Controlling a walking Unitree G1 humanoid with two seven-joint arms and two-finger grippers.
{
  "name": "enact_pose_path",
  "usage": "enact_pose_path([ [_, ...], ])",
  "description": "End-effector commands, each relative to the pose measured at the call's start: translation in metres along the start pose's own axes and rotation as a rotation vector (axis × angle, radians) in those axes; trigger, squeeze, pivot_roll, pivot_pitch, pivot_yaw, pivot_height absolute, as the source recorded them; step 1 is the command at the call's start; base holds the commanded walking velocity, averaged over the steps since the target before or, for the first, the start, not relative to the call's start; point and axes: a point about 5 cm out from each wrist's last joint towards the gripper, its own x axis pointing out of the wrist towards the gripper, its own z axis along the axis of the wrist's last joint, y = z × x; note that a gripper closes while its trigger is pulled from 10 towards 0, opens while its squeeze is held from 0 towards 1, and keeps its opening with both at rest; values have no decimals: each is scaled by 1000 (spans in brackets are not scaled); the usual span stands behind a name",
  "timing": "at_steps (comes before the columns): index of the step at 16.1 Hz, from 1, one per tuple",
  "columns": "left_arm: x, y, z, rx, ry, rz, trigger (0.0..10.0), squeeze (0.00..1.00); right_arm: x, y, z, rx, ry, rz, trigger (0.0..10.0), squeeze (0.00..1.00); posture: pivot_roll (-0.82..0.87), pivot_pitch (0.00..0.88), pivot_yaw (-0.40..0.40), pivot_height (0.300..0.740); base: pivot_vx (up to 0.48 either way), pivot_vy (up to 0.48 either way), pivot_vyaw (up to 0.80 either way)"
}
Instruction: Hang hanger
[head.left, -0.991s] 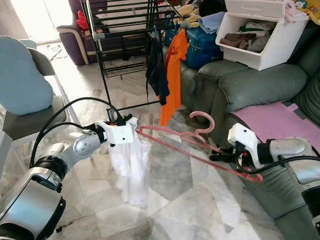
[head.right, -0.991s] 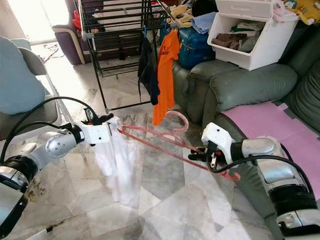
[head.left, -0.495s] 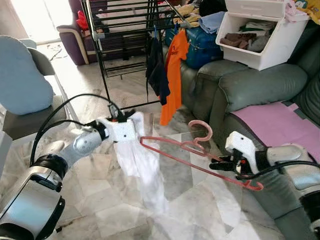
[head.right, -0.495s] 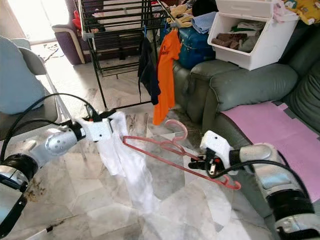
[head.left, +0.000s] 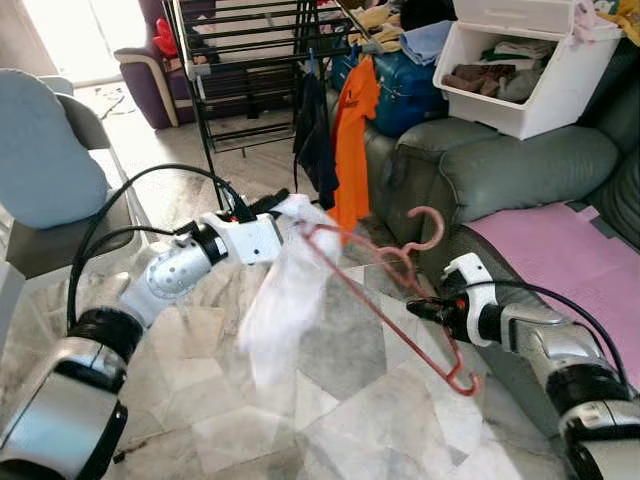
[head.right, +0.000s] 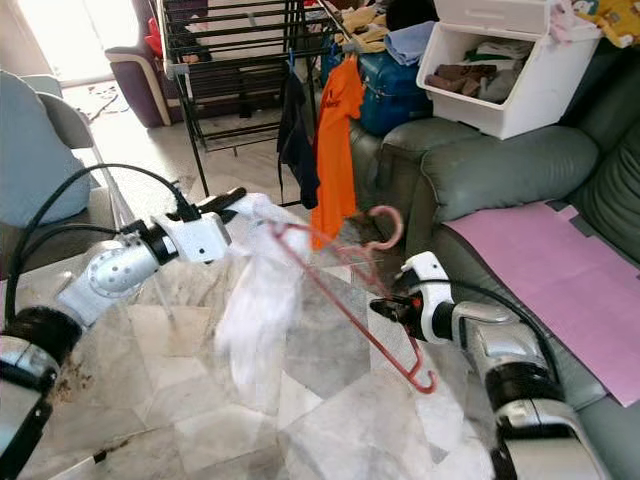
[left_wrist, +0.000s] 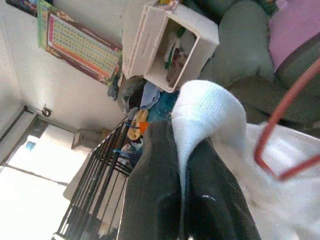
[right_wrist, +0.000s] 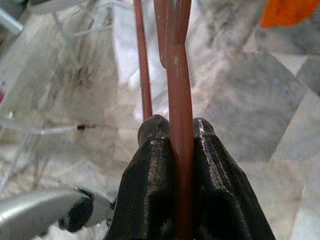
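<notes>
A pink plastic hanger (head.left: 385, 295) is held tilted in mid-air over the marble floor, its hook (head.left: 428, 228) pointing up. My right gripper (head.left: 418, 308) is shut on the hanger's bar (right_wrist: 180, 125), low on the right. My left gripper (head.left: 278, 203) is shut on the edge of a white cloth (head.left: 283, 300), which droops below it. In the left wrist view the cloth (left_wrist: 205, 107) is pinched between the black fingers (left_wrist: 160, 200), and the hanger's upper corner (head.left: 312, 232) is in front of the cloth.
A black drying rack (head.left: 250, 60) stands behind, with an orange shirt (head.left: 352, 130) and a dark garment (head.left: 312, 130) hanging from it. A green sofa (head.left: 510, 170) with a white bin (head.left: 520, 70) and a purple mat (head.left: 560, 250) is at right. A grey chair (head.left: 45, 170) stands at left.
The right gripper has tipped the hanger steeper, its hook now higher and its far corner in front of the cloth. The left gripper has lifted the cloth up and to the right.
</notes>
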Motion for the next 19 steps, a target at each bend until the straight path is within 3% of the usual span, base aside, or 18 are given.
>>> enact_pose_path([
  [1,-2,5,-1,-7,16,38,10000,0,-2,-3,8,32,-30,-27,10000,0,-79,0,34,740,0,0,0],
  [4,-9,-6,-15,-74,130,69,10000,0,0,5,-1,5,35,50,10000,0,-91,0,30,740,0,0,0],
  [8,-12,-5,-22,-85,206,119,10000,0,-12,-5,-13,140,41,35,10000,0,-96,0,26,740,0,0,0],
  [10,-13,-9,-24,-85,225,93,10000,0,-17,-15,1,260,-88,-27,10000,0,-97,0,27,740,0,0,0],
  [11,-14,-15,-23,-69,226,68,10000,0,-20,-21,19,308,-212,-85,10000,0,-101,0,30,740,0,0,0],
  [13,-12,-17,-21,-77,221,67,10000,0,-22,-31,19,293,-224,-223,10000,0,-96,0,26,740,0,0,0],
  [14,-11,-19,-19,-85,207,64,10000,0,-21,-32,24,329,-269,-246,10000,0,-94,0,25,740,0,0,0],
  [16,-8,-25,-9,-134,145,49,10000,0,-17,-30,41,429,-379,-255,10000,0,-94,0,25,740,0,0,0],
  [18,2,-46,16,-219,24,-19,10000,0,-11,-26,67,624,-571,-276,10000,0,-90,0,23,740,0,0,0],
  [19,3,-51,20,-238,5,-38,10000,0,-10,-25,70,654,-595,-280,10000,0,-90,0,23,740,0,0,0],
])
